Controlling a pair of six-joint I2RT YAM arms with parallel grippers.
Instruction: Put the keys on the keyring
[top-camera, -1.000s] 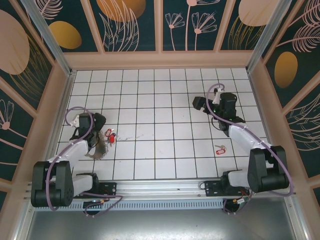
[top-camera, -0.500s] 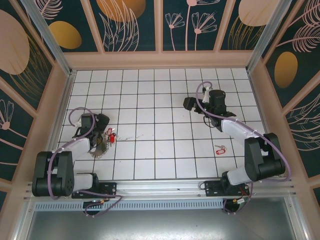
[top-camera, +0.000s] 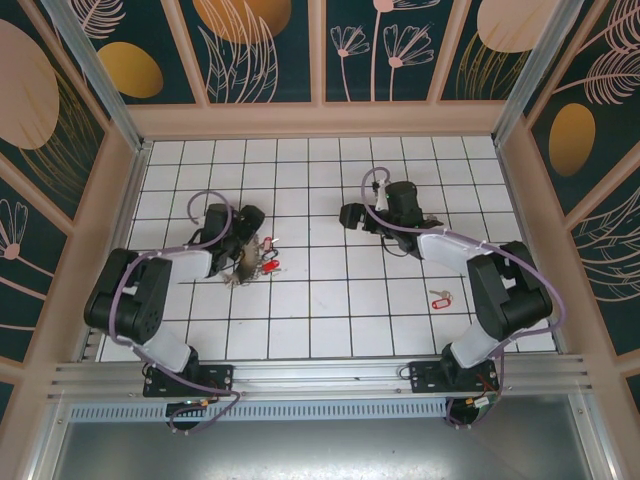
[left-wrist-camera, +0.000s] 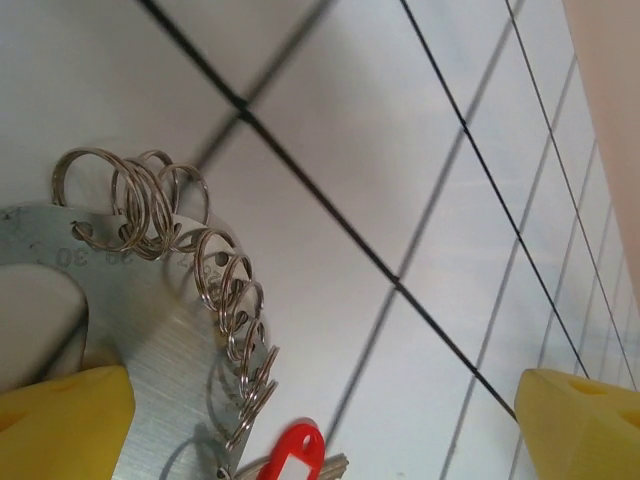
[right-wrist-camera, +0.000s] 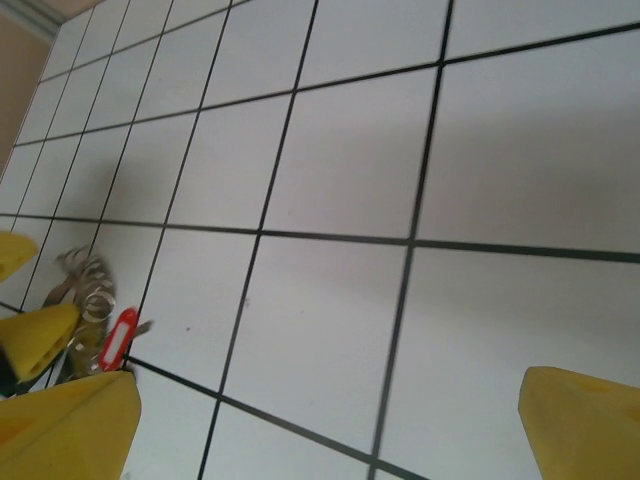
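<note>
The keyring (top-camera: 243, 270) is a silvery metal plate fringed with wire loops, lying on the white tiles left of centre. Two red-tagged keys (top-camera: 269, 263) lie at its right side. My left gripper (top-camera: 246, 252) hangs over it, open. In the left wrist view the keyring (left-wrist-camera: 110, 300) runs under my left fingertip (left-wrist-camera: 62, 420) and a red-tagged key (left-wrist-camera: 295, 456) lies at the bottom edge between the wide jaws. Another key (top-camera: 440, 297) lies alone at the right. My right gripper (top-camera: 346, 216) is open over bare tiles, facing the keyring (right-wrist-camera: 85, 275).
Wooden walls with dark flower panels (top-camera: 320, 50) close in the tiled floor (top-camera: 320, 300) on three sides. Both arm bases sit on the metal rail (top-camera: 320, 375) at the near edge. The left arm's yellow fingertip (right-wrist-camera: 38, 335) shows at the left edge of the right wrist view.
My left gripper has swung right and farther from the base; the keyring and red keys have moved right with it. My right gripper has travelled left towards the middle.
</note>
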